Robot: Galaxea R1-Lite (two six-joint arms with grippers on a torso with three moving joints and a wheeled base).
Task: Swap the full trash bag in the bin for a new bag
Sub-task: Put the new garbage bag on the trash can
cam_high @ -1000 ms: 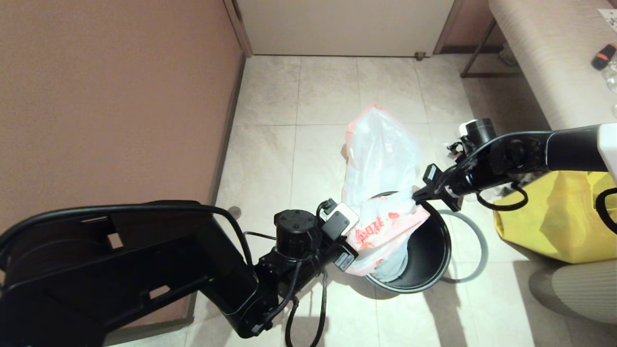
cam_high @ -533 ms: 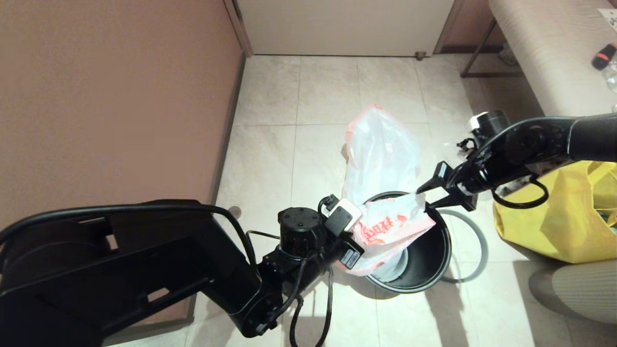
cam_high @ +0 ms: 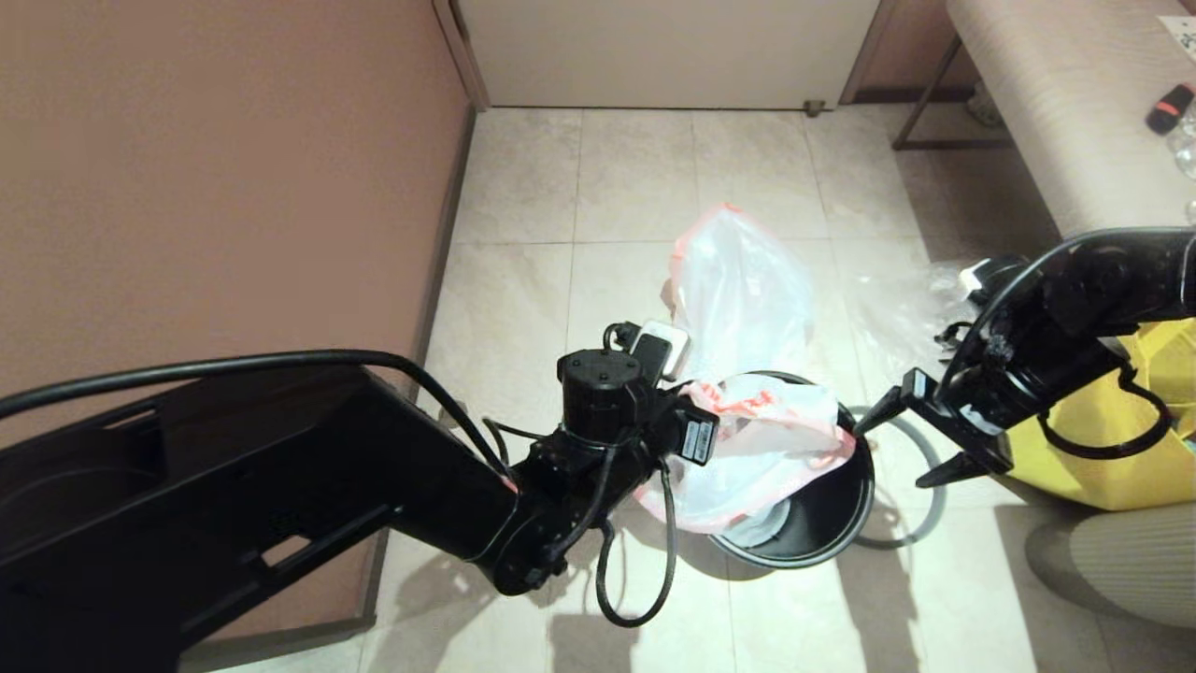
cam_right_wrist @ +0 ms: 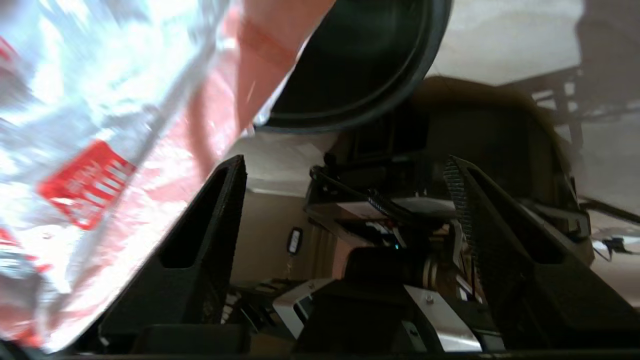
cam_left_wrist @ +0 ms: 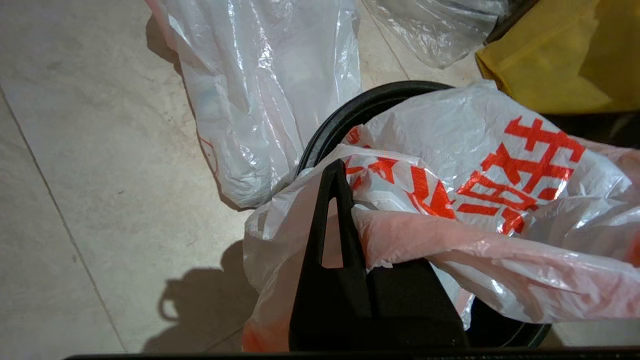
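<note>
The new bag [cam_high: 780, 435] with red-orange print lies draped over the mouth of the black bin [cam_high: 832, 509]. My left gripper [cam_high: 693, 447] is shut on the bag's pink edge at the bin's left rim. In the left wrist view one black finger [cam_left_wrist: 332, 215] lies over the new bag [cam_left_wrist: 475, 165] and the other is hidden under the plastic. My right gripper [cam_high: 889, 457] hangs open just right of the bin, holding nothing; between its jaws [cam_right_wrist: 345, 160] are only the floor and my own base. The full trash bag [cam_high: 738, 299] stands on the floor behind the bin.
The grey ring rim [cam_high: 937, 486] lies on the tiles right of the bin. A yellow tote [cam_high: 1103, 449] stands further right, with a clear plastic bag [cam_high: 897, 299] behind it. A brown wall [cam_high: 215, 187] runs along the left and a bench [cam_high: 1046, 93] stands back right.
My right gripper let go of the new bag's edge, opened, and swung right and nearer to me. The bag slumped onto the bin, and the left gripper shifted slightly right with its edge.
</note>
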